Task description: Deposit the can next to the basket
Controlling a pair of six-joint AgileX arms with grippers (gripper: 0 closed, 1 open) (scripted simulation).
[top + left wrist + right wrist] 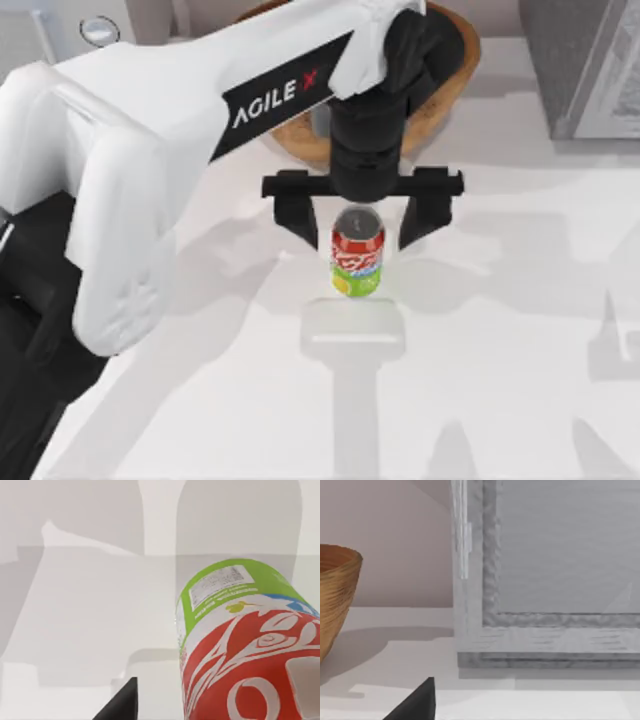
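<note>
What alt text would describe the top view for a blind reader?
The left gripper hangs with open fingers around a small red and lime-green drink can standing on the white table. Behind it sits a brown woven wicker basket.

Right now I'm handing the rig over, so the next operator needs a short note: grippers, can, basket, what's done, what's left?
Left gripper: over mid-table, fingers spread either side of the can, not clamped.
Right arm: parked at the table's right side.
Can: upright on the table, in front of the basket, a gap between them.
Done: can stands near the basket.
Left: probably only lifting the left arm clear.
</note>
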